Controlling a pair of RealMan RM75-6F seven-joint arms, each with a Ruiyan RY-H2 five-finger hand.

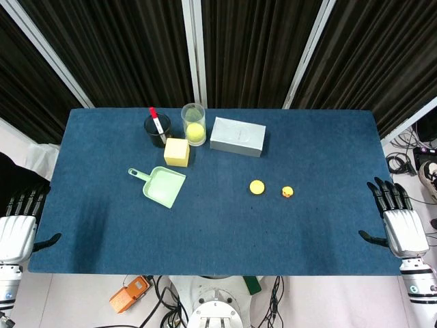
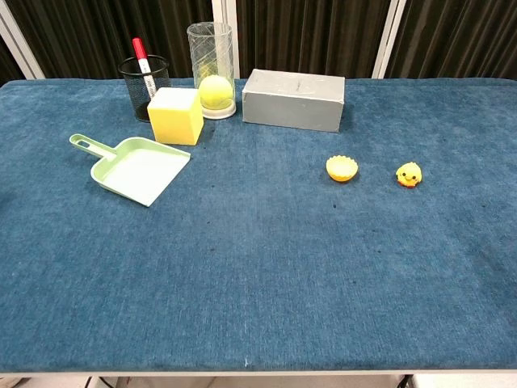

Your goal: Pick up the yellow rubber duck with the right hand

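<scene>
The small yellow rubber duck [image 1: 287, 192] [image 2: 409, 175] sits on the blue table right of centre, with nothing touching it. My right hand [image 1: 395, 220] hangs at the table's right edge, fingers spread and holding nothing, well to the right of the duck and nearer the front. At the left edge my left hand [image 1: 19, 224] is also spread, with nothing in it. The chest view shows neither hand.
A yellow tart-shaped piece [image 1: 257, 187] [image 2: 342, 168] lies just left of the duck. Further back stand a grey box [image 1: 237, 136], a clear tube holding a yellow ball [image 1: 194, 124], a black mesh cup with a red pen [image 1: 157, 129], a yellow cube [image 1: 177, 152] and a green dustpan [image 1: 162, 185].
</scene>
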